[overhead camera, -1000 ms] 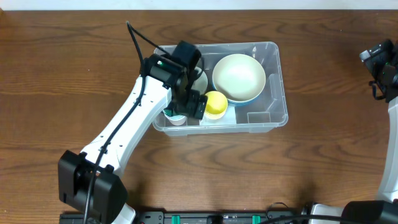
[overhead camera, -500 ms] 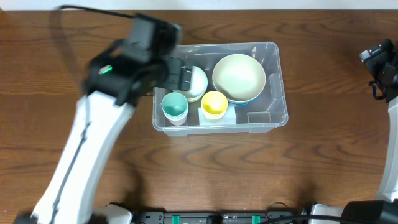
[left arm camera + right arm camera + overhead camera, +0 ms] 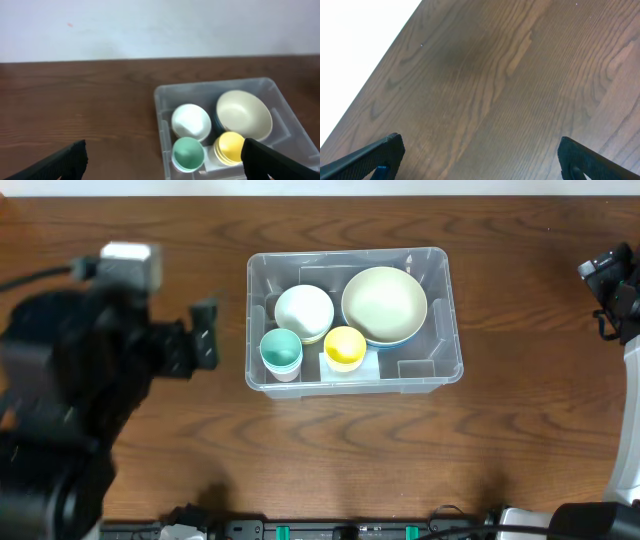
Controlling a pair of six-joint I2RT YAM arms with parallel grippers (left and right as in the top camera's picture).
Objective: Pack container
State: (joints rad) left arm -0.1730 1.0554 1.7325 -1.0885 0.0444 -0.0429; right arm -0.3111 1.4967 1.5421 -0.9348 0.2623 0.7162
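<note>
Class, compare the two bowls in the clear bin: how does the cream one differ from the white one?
The cream bowl is far wider than the white bowl. The cream bowl is yellowish; the white bowl is brighter. Both are round and sit inside the container.

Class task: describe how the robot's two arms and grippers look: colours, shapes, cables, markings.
The left arm is blurred: a mostly black bulk with a pale grey block and a thin black cable. Its fingers are black wedges. The right arm is a white link with a black head; its fingers are black too, one with a blue spot. No markings are legible.
</note>
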